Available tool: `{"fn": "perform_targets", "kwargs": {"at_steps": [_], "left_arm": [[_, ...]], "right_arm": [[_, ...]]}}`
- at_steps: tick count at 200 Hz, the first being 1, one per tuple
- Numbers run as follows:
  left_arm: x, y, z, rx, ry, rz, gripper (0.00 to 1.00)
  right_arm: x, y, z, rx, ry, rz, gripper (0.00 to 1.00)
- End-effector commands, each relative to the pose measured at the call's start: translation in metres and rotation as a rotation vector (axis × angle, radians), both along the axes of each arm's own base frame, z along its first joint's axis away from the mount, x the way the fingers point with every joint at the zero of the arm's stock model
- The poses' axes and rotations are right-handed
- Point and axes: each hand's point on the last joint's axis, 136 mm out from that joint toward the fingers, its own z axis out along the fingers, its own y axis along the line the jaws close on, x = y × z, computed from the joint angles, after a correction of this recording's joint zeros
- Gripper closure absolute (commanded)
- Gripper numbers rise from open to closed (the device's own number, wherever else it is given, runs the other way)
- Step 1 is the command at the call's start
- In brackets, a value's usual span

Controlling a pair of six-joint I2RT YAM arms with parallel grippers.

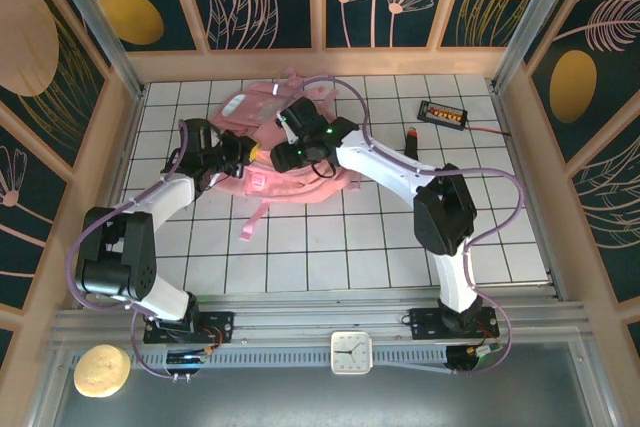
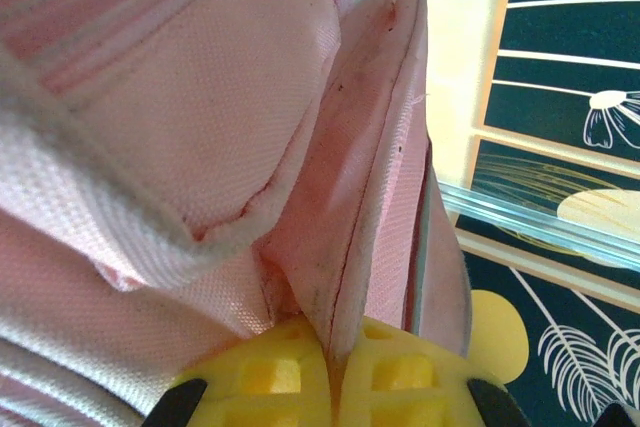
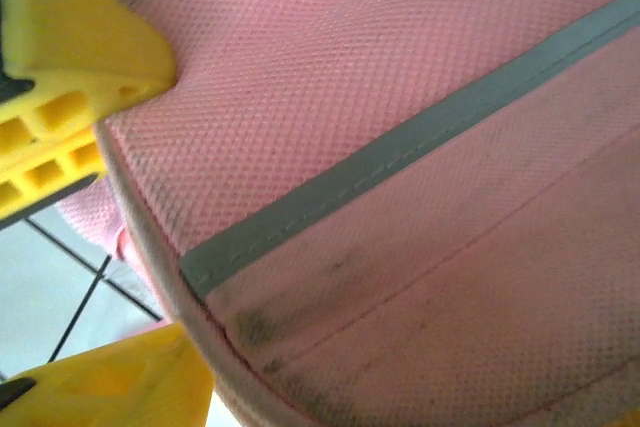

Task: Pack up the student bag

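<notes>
Top external view: the bag lies on the table close to the far edge, left of centre, with one strap trailing toward the near edge. The left gripper sits at the bag's left side and the right gripper near its middle, both arms bent in over it. The near half of the table is bare tile, and so is the right side, apart from a black box with lit dots by the far right corner and a small black object with a red-orange tip beside the right arm. A clock lies on the rail at the near edge. From the left wrist, the left gripper is clamped together on a thin fold of pink fabric that stands up between its yellow fingers. From the right wrist, the right gripper stands apart, its fingers straddling the bag's rounded edge (whether either one presses the cloth I cannot tell), and a grey strip runs across the pink panel just beside them.
</notes>
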Motion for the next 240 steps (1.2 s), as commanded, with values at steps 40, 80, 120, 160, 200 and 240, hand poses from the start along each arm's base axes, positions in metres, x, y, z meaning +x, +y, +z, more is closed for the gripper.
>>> {"fn": "perform_targets", "kwargs": {"at_steps": [40,80,120,160,200,240], "left_arm": [[0.001,-0.039,0.090,-0.137,-0.180,-0.106,1.00],[0.002,-0.039,0.085,-0.132,-0.168,-0.104,1.00],[0.006,-0.039,0.096,-0.121,-0.196,-0.104,1.00],[0.003,-0.032,0.086,-0.079,-0.189,-0.090,1.00],[0.000,-0.021,0.072,-0.058,-0.168,-0.079,1.00],[-0.001,-0.005,0.068,-0.038,-0.164,-0.061,1.00]], "right_arm": [[0.013,0.009,-0.003,-0.129,-0.163,-0.045,0.52],[0.010,0.003,-0.007,-0.175,-0.171,-0.071,0.79],[0.009,-0.002,0.002,-0.192,-0.180,-0.071,1.00],[0.008,-0.027,0.002,-0.181,-0.125,-0.071,1.00],[0.005,-0.062,-0.019,-0.052,0.076,-0.058,1.00],[0.017,-0.096,-0.031,-0.053,0.126,-0.079,1.00]]}}
